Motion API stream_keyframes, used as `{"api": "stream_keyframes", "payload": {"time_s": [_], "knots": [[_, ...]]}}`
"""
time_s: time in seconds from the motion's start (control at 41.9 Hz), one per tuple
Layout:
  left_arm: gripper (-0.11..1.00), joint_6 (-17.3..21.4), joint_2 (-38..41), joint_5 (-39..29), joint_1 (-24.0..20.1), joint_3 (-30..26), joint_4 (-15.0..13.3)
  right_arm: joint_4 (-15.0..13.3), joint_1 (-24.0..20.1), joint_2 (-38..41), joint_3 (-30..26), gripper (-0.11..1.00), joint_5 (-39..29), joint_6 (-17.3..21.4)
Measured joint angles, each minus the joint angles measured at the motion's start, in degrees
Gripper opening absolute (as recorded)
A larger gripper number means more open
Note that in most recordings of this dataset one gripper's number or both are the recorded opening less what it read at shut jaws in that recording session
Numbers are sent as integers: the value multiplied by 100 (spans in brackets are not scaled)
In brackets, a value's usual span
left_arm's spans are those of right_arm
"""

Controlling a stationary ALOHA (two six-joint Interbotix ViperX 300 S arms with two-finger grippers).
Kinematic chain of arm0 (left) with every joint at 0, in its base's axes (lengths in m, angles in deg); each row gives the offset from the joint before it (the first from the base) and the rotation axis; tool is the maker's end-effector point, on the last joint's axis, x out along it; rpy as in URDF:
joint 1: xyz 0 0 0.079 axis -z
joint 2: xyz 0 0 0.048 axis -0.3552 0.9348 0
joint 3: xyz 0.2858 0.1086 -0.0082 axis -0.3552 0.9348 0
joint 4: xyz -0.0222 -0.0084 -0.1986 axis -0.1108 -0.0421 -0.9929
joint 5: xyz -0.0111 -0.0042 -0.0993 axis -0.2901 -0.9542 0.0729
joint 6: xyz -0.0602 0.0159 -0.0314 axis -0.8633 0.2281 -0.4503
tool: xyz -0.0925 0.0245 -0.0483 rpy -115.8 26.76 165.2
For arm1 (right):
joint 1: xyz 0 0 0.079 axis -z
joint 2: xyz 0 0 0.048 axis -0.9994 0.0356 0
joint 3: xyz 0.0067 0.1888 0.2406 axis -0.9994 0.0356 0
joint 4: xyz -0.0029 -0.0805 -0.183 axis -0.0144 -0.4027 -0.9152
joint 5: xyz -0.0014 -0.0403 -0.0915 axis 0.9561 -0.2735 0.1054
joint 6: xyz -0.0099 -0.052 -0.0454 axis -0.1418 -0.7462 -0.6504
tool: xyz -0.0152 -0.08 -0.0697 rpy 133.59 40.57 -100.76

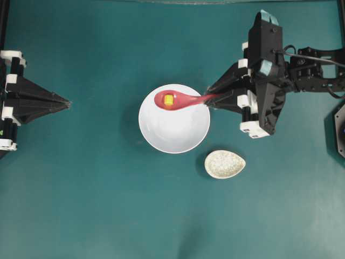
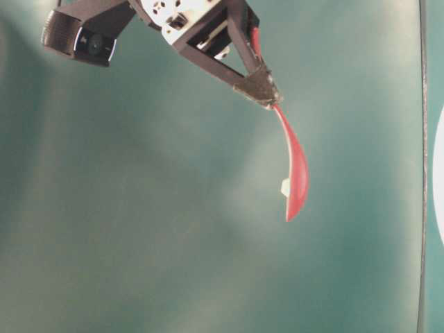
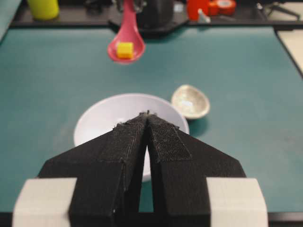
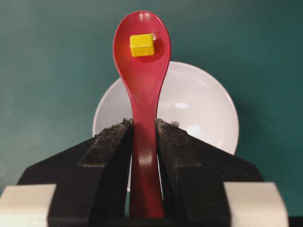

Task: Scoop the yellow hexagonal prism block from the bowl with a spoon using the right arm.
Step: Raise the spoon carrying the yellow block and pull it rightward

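The yellow hexagonal prism block (image 1: 168,100) lies in the head of the pink-red spoon (image 1: 186,100), over the far rim of the white bowl (image 1: 178,132). My right gripper (image 1: 211,99) is shut on the spoon's handle at the bowl's right edge. The right wrist view shows the spoon (image 4: 142,80) between the pads, the block (image 4: 141,45) in its head and the bowl (image 4: 199,109) below. In the left wrist view the spoon (image 3: 125,42) hangs clear above the bowl (image 3: 104,118) with the block (image 3: 125,49). My left gripper (image 1: 67,102) rests shut at the left, holding nothing.
A small speckled cream dish (image 1: 225,164) sits just right of and in front of the bowl. At the table's far edge in the left wrist view stand a yellow cylinder (image 3: 43,7) and orange-red items (image 3: 222,5). The teal mat (image 1: 108,205) covers the table.
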Motion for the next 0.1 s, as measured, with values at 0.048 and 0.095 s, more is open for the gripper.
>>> {"api": "stream_keyframes", "payload": {"time_s": [0.048,0.095], "knots": [[0,-9,0,0,0,0,0,0,-26,0,0,23,0,0],[0,-9,-9,0,0,0,0,0,-44,0,0,23,9,0]]}}
